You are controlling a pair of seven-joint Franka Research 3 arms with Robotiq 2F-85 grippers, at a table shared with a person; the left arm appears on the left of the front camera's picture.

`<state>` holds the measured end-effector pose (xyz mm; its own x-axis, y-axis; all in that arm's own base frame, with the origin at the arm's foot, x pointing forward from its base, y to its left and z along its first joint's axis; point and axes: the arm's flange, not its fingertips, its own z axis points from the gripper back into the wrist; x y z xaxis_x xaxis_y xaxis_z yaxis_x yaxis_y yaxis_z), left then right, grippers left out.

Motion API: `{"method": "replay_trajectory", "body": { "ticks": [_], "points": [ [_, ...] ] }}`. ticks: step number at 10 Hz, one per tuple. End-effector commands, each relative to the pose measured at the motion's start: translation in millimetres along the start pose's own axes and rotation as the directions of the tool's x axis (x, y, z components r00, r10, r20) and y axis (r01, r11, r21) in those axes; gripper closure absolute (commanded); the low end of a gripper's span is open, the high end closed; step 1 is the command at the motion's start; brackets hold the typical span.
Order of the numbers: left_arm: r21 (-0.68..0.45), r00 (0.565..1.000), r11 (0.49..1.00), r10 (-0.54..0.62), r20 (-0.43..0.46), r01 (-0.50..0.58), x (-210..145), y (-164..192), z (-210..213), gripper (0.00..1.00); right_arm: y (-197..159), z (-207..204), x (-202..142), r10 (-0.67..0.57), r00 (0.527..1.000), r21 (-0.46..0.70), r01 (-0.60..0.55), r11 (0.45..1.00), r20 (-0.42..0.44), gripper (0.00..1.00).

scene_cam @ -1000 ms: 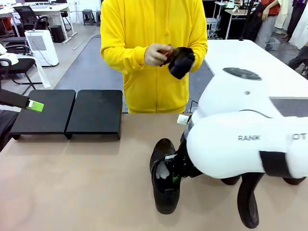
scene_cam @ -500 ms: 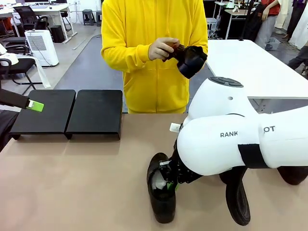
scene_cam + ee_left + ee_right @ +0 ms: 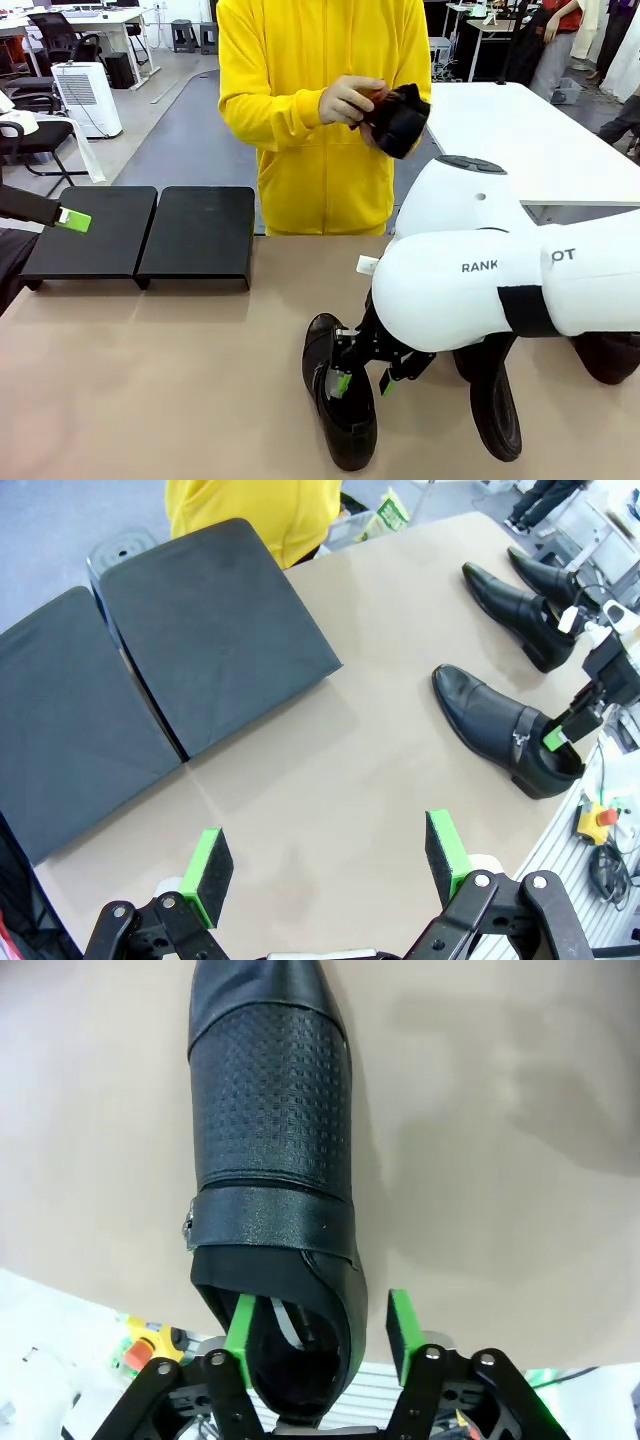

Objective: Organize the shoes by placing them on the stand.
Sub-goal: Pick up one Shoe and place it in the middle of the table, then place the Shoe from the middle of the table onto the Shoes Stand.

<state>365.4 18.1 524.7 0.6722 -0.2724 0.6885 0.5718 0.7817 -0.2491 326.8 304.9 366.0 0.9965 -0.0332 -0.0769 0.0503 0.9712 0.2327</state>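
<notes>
Starting at the left: the left fingers (image 3: pixel 208 863) are hanging spread wide with nothing between them, up near the stand (image 3: pixel 196 232). The stand is sitting at the far left of the surface (image 3: pixel 150 380) and isn't carrying any shoes yet.

Moving to the middle, the shoe in play (image 3: pixel 343 415) is lying flat on the surface near the robot's edge, well apart from the stand. Its long axis is running heel-near, toe-far, with the toe pointing away from the robot and tipping a bit toward the stand side. The right fingers (image 3: pixel 402 1325) are sitting right at the heel end, partly spread and straddling the collar. One pad is over the opening and the other is standing just off the outer wall, so I'm reading that as not pinching the leather.

So the right arm is way nearer. The stand is lying off to the robot's left of those fingers, and I'm guessing the carry is going to be a sideways trip that way.

Further right, the person (image 3: pixel 320 170) is holding a second shoe (image 3: pixel 402 118) up at chest height. A third shoe (image 3: pixel 497 415) is lying on the surface, partly tucked under the right arm.
</notes>
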Motion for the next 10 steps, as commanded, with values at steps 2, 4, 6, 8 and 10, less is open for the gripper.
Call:
{"method": "replay_trajectory", "body": {
  "ticks": [2,4,6,8,10],
  "points": [
    [-0.011,1.000,1.000,-0.015,0.005,0.015,-1.0,1.3,1.5,0.00,-4.7,27.8,-18.3,0.031,0.995,-0.022,-0.034,0.999,-0.096,0.00],
    [-0.011,1.000,1.000,-0.015,0.005,0.015,-1.0,1.3,1.5,0.00,-2.4,13.1,-8.6,0.005,0.999,-0.015,-0.005,1.000,-0.032,0.00],
    [-0.011,1.000,1.000,-0.015,0.005,0.015,-1.0,1.3,1.5,0.00,-2.4,13.1,-8.6,0.005,0.999,-0.015,-0.005,1.000,-0.032,0.00],
    [-0.011,1.000,1.000,-0.015,0.005,0.015,-1.0,1.3,1.5,0.00,-2.4,13.1,-8.6,0.005,0.999,-0.015,-0.005,1.000,-0.032,0.00],
    [-0.011,1.000,1.000,-0.015,0.005,0.015,-1.0,1.3,1.5,0.00,-2.4,13.1,-8.6,0.005,0.999,-0.015,-0.005,1.000,-0.032,0.00]
  ]
}}
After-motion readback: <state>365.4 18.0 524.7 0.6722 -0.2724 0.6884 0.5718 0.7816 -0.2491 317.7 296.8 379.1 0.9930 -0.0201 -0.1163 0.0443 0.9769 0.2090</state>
